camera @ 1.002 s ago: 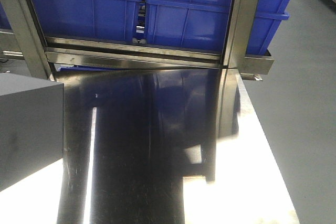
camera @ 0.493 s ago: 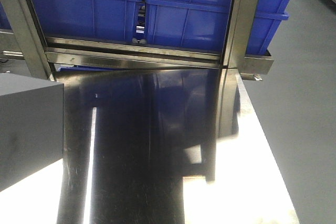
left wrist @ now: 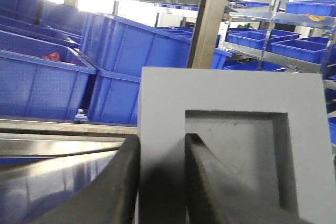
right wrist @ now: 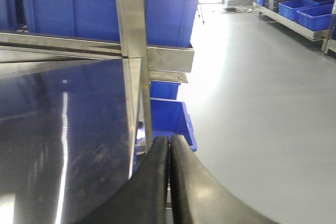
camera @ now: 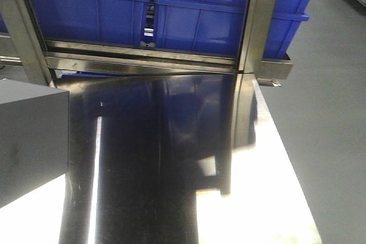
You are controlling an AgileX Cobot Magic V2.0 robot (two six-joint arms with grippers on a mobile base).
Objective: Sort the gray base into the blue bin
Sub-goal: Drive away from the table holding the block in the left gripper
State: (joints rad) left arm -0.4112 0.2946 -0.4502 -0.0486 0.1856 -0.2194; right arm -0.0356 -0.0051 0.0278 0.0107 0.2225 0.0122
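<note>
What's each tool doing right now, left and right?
Left tool: closed on the gray base, gripping one wall with a finger inside its recess.
Right tool: closed, holding nothing.

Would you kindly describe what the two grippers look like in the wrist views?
The left gripper has two dark, matte, curved fingers tapering to tips, one inner face finely ribbed. The right gripper shows the same black curved fingers. No cables or markings show.
</note>
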